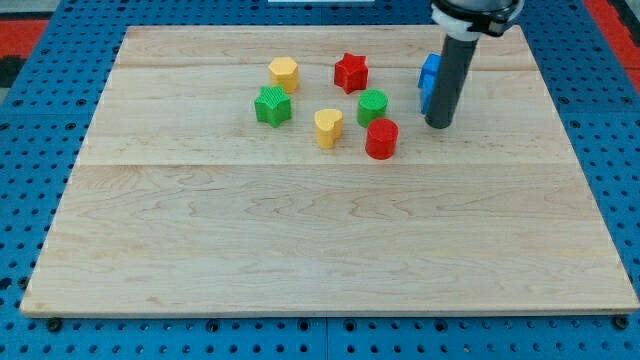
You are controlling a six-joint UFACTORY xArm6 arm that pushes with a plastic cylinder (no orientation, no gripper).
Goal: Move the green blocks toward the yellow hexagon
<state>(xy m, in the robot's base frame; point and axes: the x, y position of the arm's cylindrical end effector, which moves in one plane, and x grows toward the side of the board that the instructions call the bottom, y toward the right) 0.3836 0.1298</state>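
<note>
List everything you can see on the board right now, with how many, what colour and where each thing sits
yellow hexagon: one, yellow, upper middle, toward the view's left
green star: one, green, just below the yellow hexagon, leftmost block
red star: one, red, upper middle, to the view's right of the yellow hexagon
green round block: one, green, below the red star
yellow heart: one, yellow, between the two green blocks, slightly lower
red round block: one, red, just below the green round block
blue blocks: two, blue, partly hidden behind the rod, shapes unclear
wooden board: one, light wood, on a blue perforated base
my tip: one, dark rod end, at the view's right of the cluster, beside the blue blocks
</note>
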